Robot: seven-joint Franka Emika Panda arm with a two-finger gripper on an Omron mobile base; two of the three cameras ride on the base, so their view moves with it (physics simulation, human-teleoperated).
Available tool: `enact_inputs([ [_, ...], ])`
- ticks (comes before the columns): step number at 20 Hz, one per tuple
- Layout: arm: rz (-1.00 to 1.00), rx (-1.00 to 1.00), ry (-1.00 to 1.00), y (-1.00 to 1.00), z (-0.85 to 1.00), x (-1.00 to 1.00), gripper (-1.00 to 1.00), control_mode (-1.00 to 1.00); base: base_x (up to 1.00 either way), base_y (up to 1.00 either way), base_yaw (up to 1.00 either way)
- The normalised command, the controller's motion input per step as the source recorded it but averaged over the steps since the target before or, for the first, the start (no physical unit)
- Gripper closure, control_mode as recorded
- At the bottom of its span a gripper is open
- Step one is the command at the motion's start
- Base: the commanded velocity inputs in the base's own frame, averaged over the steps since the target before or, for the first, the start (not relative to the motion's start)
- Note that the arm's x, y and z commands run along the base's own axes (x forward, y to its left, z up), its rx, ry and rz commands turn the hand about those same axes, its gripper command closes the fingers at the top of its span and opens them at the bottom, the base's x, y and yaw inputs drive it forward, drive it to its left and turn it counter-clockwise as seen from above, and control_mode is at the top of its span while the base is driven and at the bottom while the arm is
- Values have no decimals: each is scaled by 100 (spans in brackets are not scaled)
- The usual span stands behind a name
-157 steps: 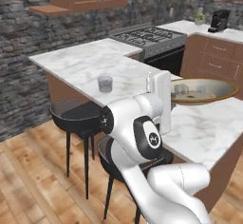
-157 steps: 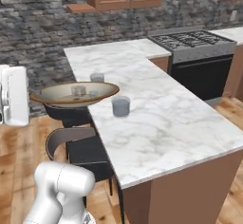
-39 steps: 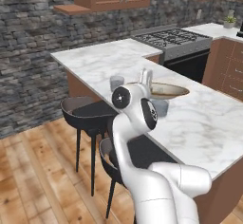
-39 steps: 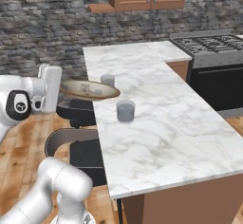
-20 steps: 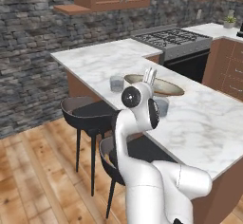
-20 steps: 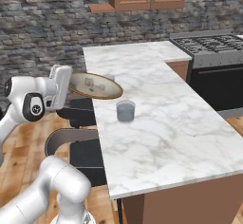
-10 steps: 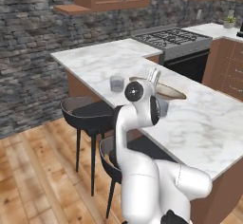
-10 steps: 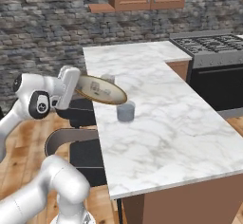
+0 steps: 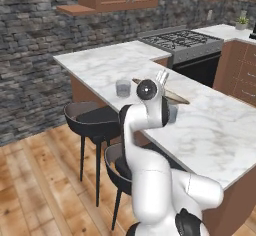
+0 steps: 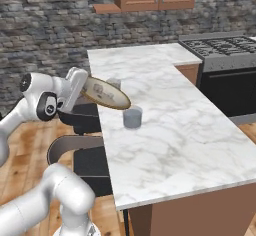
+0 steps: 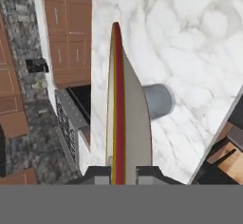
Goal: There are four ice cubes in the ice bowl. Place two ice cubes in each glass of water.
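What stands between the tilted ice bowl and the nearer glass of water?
Nothing visible. The ice bowl, pinched at its rim by the gripper, hangs tilted just above the nearer glass, with open air between them.

You see a glossy white arm [image 9: 150, 180] of rounded segments, dark round joint caps, and two small grey fingertips [image 11: 97, 173].

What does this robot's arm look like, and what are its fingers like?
The arm is glossy white, built of thick rounded segments with dark round caps at the joints. It ends in a boxy white hand. The gripper has two small grey fingertips. No loose cables show.
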Motion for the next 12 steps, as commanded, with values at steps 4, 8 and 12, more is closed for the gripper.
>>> enact_inputs([
  [4,-6,23,-31,29,-17,32,100,-100,0,0,0],
  [8,-11,25,-25,30,-20,32,100,-100,0,0,0],
  [12,-15,27,-20,34,-11,27,100,-100,0,0,0],
])
